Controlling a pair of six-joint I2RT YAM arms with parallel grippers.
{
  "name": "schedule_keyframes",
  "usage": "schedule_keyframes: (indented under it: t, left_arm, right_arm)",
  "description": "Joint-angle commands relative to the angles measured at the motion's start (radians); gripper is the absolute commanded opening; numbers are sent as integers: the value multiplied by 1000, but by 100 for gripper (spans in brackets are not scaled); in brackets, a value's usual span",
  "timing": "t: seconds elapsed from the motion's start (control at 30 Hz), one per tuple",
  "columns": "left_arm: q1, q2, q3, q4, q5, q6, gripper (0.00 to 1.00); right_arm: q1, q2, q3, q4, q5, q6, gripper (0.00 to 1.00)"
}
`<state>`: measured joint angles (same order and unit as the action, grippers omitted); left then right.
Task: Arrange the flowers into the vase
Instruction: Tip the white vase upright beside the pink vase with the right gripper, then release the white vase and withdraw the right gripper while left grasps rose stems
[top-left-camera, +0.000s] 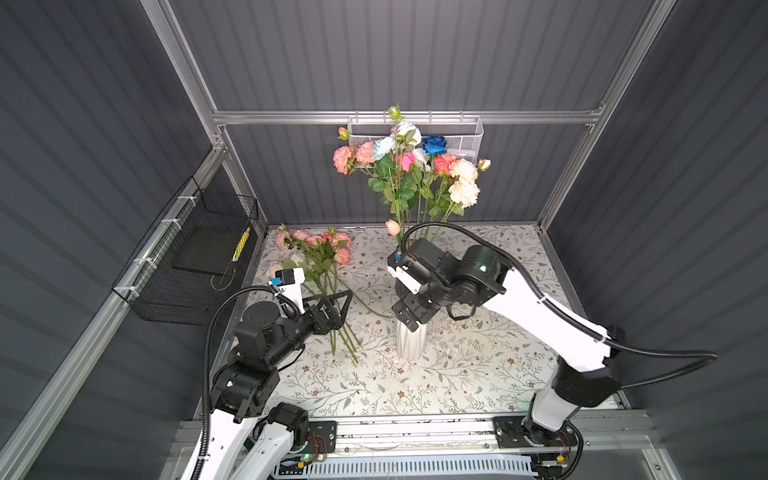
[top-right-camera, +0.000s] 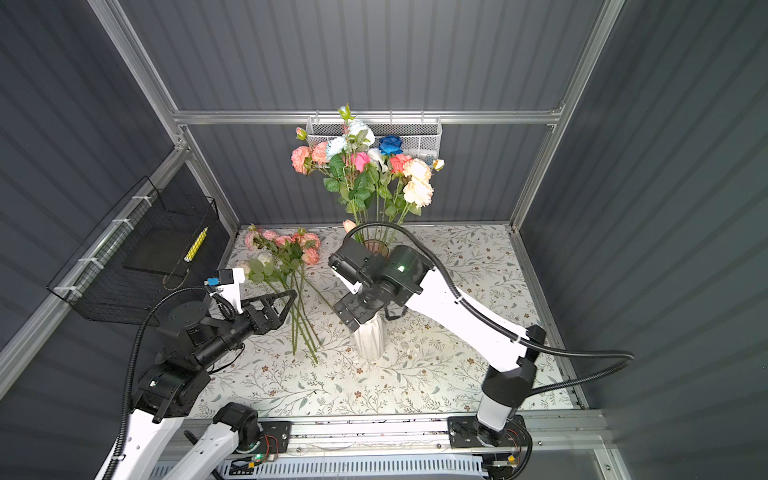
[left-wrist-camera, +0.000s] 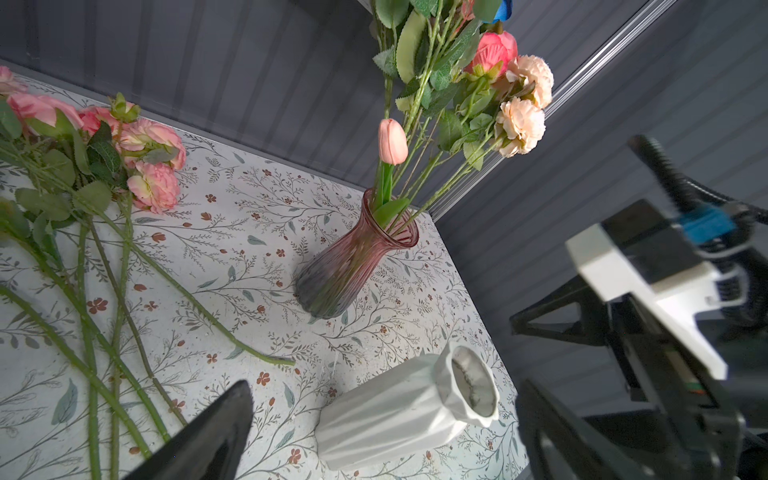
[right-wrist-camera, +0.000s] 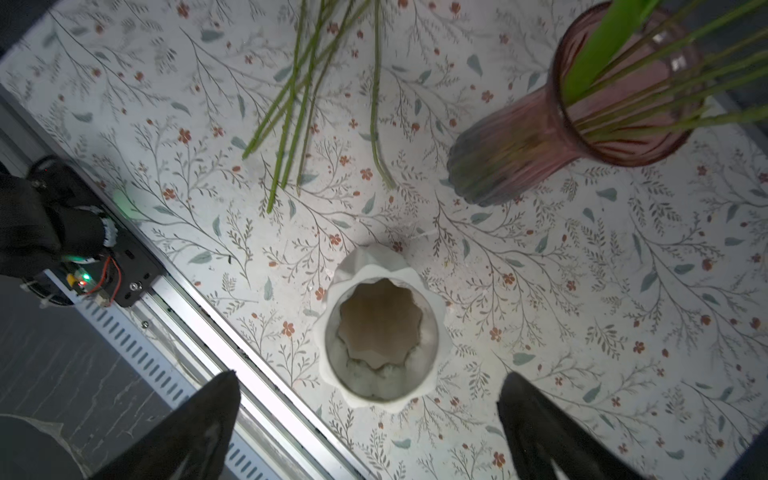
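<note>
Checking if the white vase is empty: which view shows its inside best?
Right wrist view: it looks straight down into the white vase; no stems inside. The left wrist view shows its side and mouth at an angle. In both top views the right hand covers the mouth; only the body shows.

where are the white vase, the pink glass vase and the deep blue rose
white vase (left-wrist-camera: 390, 419): left wrist view, on its ribbed side
pink glass vase (left-wrist-camera: 353, 266): left wrist view, on its fluted body
deep blue rose (top-left-camera: 434, 145): in a top view, on the bloom
</note>
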<state>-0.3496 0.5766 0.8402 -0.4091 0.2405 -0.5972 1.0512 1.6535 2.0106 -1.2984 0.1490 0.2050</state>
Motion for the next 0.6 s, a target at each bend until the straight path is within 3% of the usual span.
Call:
schedule_keyframes:
  t: [0.0, 0.33, 0.4, 0.57]
  left_arm:
    - [4, 6, 38, -37, -20, 3, 100]
    - [5, 91, 62, -62, -54, -20, 100]
    - [6, 141, 56, -63, -66, -29, 100]
    - [6, 324, 5, 9, -112, -41, 96]
  right_arm:
    - [16, -145, -95, 169, 44, 32, 99]
    - [7, -782, -852, 877, 249, 100, 99]
    - [-11, -876, -962, 933, 257, 125, 99]
    - [-66, -997, -1090, 876, 206, 199, 99]
